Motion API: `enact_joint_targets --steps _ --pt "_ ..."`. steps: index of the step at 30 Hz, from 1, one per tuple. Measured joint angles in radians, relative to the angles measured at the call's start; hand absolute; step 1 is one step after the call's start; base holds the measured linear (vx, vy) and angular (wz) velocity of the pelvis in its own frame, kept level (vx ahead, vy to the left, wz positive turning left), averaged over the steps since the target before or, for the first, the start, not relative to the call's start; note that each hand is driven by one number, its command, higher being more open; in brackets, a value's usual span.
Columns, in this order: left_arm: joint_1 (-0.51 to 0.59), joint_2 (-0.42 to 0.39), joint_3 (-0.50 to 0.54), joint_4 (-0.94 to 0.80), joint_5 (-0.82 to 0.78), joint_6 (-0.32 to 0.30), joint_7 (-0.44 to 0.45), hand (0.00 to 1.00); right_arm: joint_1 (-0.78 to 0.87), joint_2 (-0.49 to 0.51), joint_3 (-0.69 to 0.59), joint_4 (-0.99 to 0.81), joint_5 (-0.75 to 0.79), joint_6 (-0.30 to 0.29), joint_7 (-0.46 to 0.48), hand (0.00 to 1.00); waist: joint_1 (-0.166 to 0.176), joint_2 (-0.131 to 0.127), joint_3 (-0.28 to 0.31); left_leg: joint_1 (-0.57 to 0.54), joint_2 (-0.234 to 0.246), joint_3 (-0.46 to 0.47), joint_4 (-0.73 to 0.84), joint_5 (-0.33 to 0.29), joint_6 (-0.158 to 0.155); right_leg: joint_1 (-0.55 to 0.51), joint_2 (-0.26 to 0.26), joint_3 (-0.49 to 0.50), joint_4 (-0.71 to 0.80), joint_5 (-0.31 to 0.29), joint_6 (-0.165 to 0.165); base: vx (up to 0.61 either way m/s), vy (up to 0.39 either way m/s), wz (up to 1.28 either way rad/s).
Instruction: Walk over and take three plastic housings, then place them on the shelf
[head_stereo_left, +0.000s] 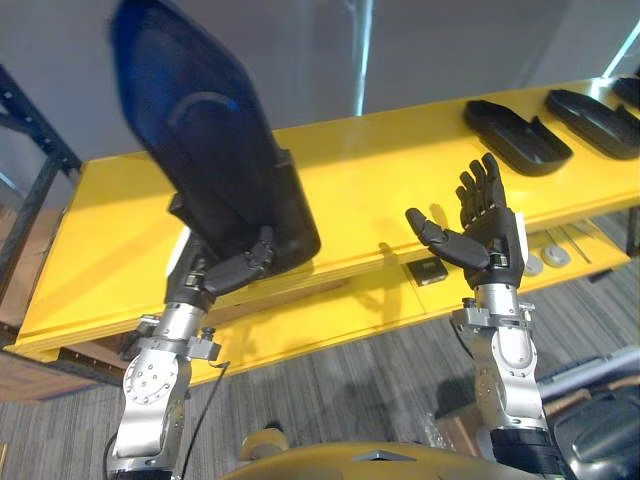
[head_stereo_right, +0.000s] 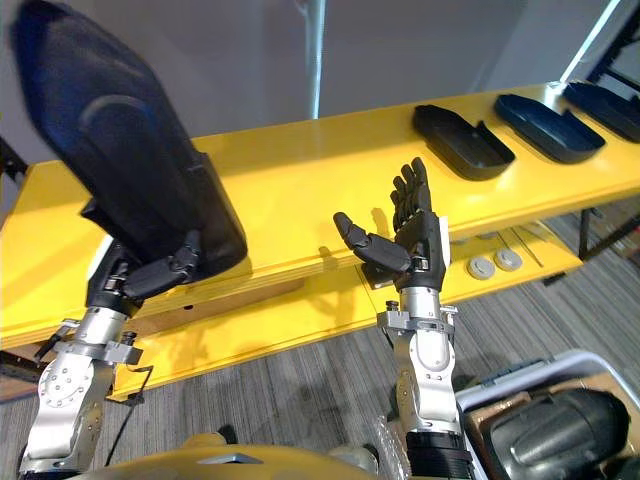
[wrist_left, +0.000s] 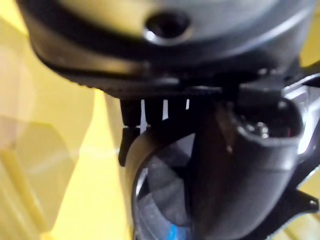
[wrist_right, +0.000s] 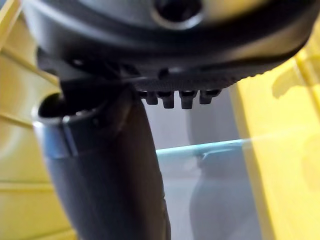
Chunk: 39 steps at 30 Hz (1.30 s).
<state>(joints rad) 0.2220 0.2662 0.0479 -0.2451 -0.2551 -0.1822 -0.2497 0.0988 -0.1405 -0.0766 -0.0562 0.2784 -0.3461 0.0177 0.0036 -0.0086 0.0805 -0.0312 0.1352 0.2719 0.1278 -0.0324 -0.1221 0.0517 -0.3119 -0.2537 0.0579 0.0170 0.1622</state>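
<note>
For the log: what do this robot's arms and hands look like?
The left arm and right arm are silver-grey metal with bolted wrist brackets. The left hand and right hand are dark, with segmented fingers and a thumb, and a white side panel.

Raised left hand (head_stereo_left: 232, 268) curls its fingers in a grip — right hand (head_stereo_left: 487, 232) upright, fingers straight.
</note>
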Motion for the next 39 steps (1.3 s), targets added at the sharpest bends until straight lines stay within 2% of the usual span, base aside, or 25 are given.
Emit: enact_joint_targets --steps 5,7,8,10,11,12,14,16,18,20,21,22,23,24,25,26,27,29,30,32,34,35,36,38,39 --pt "-0.107 0.025 -0.109 0.007 0.001 0.066 -0.04 0.0 0.073 -0.002 -0.02 -0.018 -0.011 0.033 0.003 1.0 -0.058 0.019 -0.008 0.002 0.065 0.019 -0.031 0.037 -0.031 -0.025 0.068 0.017 -0.009 -0.002 -0.002 -0.06 -0.112 -0.19" --pt "-0.14 0.024 -0.142 0.035 0.001 0.086 -0.033 0.0 0.09 -0.006 -0.018 -0.053 -0.001 0.039 0.015 1.0 -0.06 0.031 -0.002 -0.002 0.112 0.028 0.043 0.016 -0.033 -0.02 0.102 0.041 -0.001 -0.014 -0.019 -0.03 -0.104 -0.42" --pt "-0.152 0.022 -0.155 0.065 0.003 0.1 -0.011 0.0 0.097 -0.009 -0.009 -0.086 0.001 0.047 0.03 1.0 -0.063 0.036 0.003 -0.033 0.145 0.017 0.159 -0.002 -0.008 -0.02 0.119 0.06 0.015 -0.032 -0.033 -0.06 -0.094 -0.43" --pt "-0.157 0.014 -0.157 0.104 0.02 0.118 0.03 0.0 0.115 -0.033 0.002 -0.156 0.004 0.052 0.069 1.0 -0.063 0.053 0.011 -0.075 0.188 -0.043 0.33 -0.004 -0.001 -0.01 0.144 0.1 0.04 -0.054 -0.051 -0.06 -0.119 -0.63" --pt "-0.156 0.013 -0.157 0.126 0.02 0.124 0.048 0.0 0.124 -0.057 0.004 -0.192 0.016 0.051 0.1 1.0 -0.063 0.058 0.012 -0.078 0.198 -0.065 0.367 -0.003 0.005 0.003 0.152 0.128 0.045 -0.059 -0.05 0.0 -0.089 -0.61" --pt "-0.156 0.012 -0.157 0.128 0.023 0.129 0.057 0.0 0.125 -0.062 0.007 -0.206 0.024 0.05 0.114 1.0 -0.065 0.064 0.009 -0.073 0.197 -0.067 0.36 -0.016 0.006 0.001 0.145 0.136 0.046 -0.06 -0.052 0.06 0.036 -0.54" --pt "-0.166 0.005 -0.158 0.118 0.027 0.13 0.084 0.0 0.123 -0.085 -0.003 -0.239 0.061 0.044 0.129 1.0 -0.063 0.081 -0.003 0.007 0.159 -0.059 0.207 -0.022 0.035 -0.037 0.138 0.182 0.084 -0.07 -0.039 0.06 0.108 -0.44" --pt "-0.204 0.004 -0.158 0.119 0.027 0.136 0.113 0.0 0.123 -0.085 0.01 -0.241 0.068 0.049 0.129 1.0 -0.064 0.074 0.0 0.036 0.127 -0.071 0.15 -0.022 0.031 -0.075 0.126 0.208 0.12 -0.083 -0.028 -0.01 0.064 -0.32" --pt "-0.225 0.004 -0.155 0.119 0.027 0.15 0.164 0.0 0.12 -0.088 0.048 -0.241 0.088 0.059 0.142 1.0 -0.06 0.063 0.005 0.055 0.107 -0.072 0.135 -0.032 0.017 -0.089 0.114 0.241 0.123 -0.075 -0.016 -0.04 0.075 -0.47" --pt "-0.236 0.006 -0.15 0.119 0.029 0.171 0.221 0.0 0.12 -0.084 0.112 -0.241 0.091 0.059 0.152 1.0 -0.062 0.065 0.003 0.105 0.091 -0.021 0.098 -0.075 -0.021 -0.104 0.104 0.278 0.11 -0.061 0.005 -0.1 0.163 -0.57" --pt "-0.244 0.006 -0.15 0.119 0.03 0.175 0.232 0.0 0.12 -0.08 0.124 -0.241 0.094 0.059 0.152 1.0 -0.061 0.065 0.003 0.116 0.088 -0.013 0.084 -0.091 -0.028 -0.109 0.104 0.286 0.105 -0.057 0.008 -0.12 0.213 -0.58" --pt "-0.268 0.011 -0.146 0.122 0.029 0.189 0.25 0.0 0.118 -0.063 0.145 -0.232 0.113 0.06 0.153 1.0 -0.058 0.062 0.0 0.13 0.08 0.009 0.06 -0.114 -0.049 -0.123 0.097 0.289 0.09 -0.044 -0.002 -0.09 0.166 -0.68" --pt "-0.278 0.016 -0.133 0.125 0.029 0.195 0.263 0.0 0.116 -0.041 0.167 -0.219 0.123 0.068 0.152 1.0 -0.05 0.048 -0.006 0.133 0.069 0.039 0.052 -0.116 -0.041 -0.141 0.079 0.268 0.074 -0.039 -0.027 -0.08 0.262 -1.07" --pt "-0.305 0.031 -0.094 0.144 0.03 0.212 0.284 0.0 0.117 -0.011 0.206 -0.2 0.119 0.077 0.157 1.0 -0.041 0.034 -0.008 0.144 0.063 0.089 0.037 -0.108 -0.04 -0.146 0.059 0.219 0.033 0.002 -0.085 -0.03 0.21 -1.0" --pt "-0.321 0.043 -0.079 0.161 0.029 0.217 0.294 0.0 0.116 -0.005 0.223 -0.188 0.117 0.079 0.16 1.0 -0.042 0.026 -0.012 0.144 0.063 0.105 0.038 -0.107 -0.04 -0.146 0.059 0.219 0.017 0.024 -0.095 0.0 0.181 -0.8" --pt "-0.342 0.061 -0.067 0.183 0.029 0.227 0.304 0.0 0.118 -0.001 0.237 -0.178 0.11 0.084 0.164 1.0 -0.045 0.016 -0.014 0.144 0.06 0.112 0.039 -0.107 -0.04 -0.148 0.059 0.219 0.005 0.067 -0.091 0.01 0.053 -0.42" --pt "-0.389 0.096 -0.049 0.247 0.028 0.239 0.321 0.0 0.118 -0.005 0.252 -0.162 0.093 0.103 0.174 1.0 -0.055 0.01 -0.011 0.142 0.058 0.113 0.041 -0.108 -0.041 -0.147 0.059 0.211 -0.017 0.11 -0.057 0.0 0.013 -0.3" --pt "-0.475 0.126 -0.029 0.361 0.025 0.256 0.342 0.0 0.118 -0.026 0.255 -0.144 0.082 0.119 0.181 1.0 -0.069 0.001 -0.015 0.126 0.06 0.105 0.041 -0.109 -0.043 -0.148 0.06 0.189 -0.04 0.128 -0.031 -0.01 -0.023 -0.07" --pt "-0.512 0.136 -0.028 0.406 0.021 0.258 0.356 0.0 0.113 -0.038 0.249 -0.128 0.082 0.12 0.177 1.0 -0.075 0.009 -0.01 0.11 0.062 0.102 0.043 -0.11 -0.044 -0.159 0.061 0.185 -0.048 0.136 -0.018 -0.02 -0.028 0.04" --pt "-0.561 0.144 -0.027 0.456 0.02 0.271 0.369 0.0 0.09 -0.062 0.242 -0.084 0.082 0.123 0.165 1.0 -0.081 0.025 0.001 0.085 0.068 0.101 0.047 -0.111 -0.045 -0.174 0.067 0.185 -0.061 0.149 -0.013 -0.02 -0.035 0.0" --pt "-0.617 0.144 -0.029 0.508 0.02 0.28 0.379 0.0 0.066 -0.078 0.241 -0.054 0.082 0.132 0.154 1.0 -0.085 0.03 0.018 0.064 0.074 0.099 0.059 -0.113 -0.049 -0.181 0.072 0.185 -0.086 0.169 -0.002 -0.03 -0.046 -0.04" --pt "-0.659 0.147 -0.029 0.531 0.02 0.293 0.395 0.0 0.049 -0.088 0.243 -0.054 0.083 0.134 0.149 1.0 -0.086 0.028 0.039 0.045 0.081 0.098 0.075 -0.117 -0.055 -0.189 0.078 0.185 -0.098 0.18 -0.008 -0.05 -0.045 -0.05" --pt "-0.684 0.152 -0.033 0.55 0.02 0.294 0.402 0.0 0.039 -0.091 0.244 -0.054 0.083 0.135 0.147 1.0 -0.089 0.024 0.046 0.03 0.085 0.097 0.087 -0.12 -0.058 -0.197 0.079 0.186 -0.102 0.185 -0.008 -0.07 -0.043 -0.07" --pt "-0.801 0.183 -0.056 0.636 0.02 0.309 0.424 0.0 -0.005 -0.089 0.248 -0.06 0.083 0.135 0.139 1.0 -0.1 -0.009 0.089 -0.016 0.092 0.086 0.126 -0.127 -0.059 -0.212 0.085 0.188 -0.134 0.217 -0.016 -0.11 -0.05 -0.04" --pt "-0.827 0.188 -0.059 0.653 0.018 0.321 0.429 0.0 -0.013 -0.09 0.251 -0.067 0.083 0.137 0.134 1.0 -0.102 -0.017 0.105 -0.021 0.094 0.086 0.135 -0.128 -0.059 -0.214 0.086 0.189 -0.135 0.221 -0.014 -0.12 -0.039 -0.01"
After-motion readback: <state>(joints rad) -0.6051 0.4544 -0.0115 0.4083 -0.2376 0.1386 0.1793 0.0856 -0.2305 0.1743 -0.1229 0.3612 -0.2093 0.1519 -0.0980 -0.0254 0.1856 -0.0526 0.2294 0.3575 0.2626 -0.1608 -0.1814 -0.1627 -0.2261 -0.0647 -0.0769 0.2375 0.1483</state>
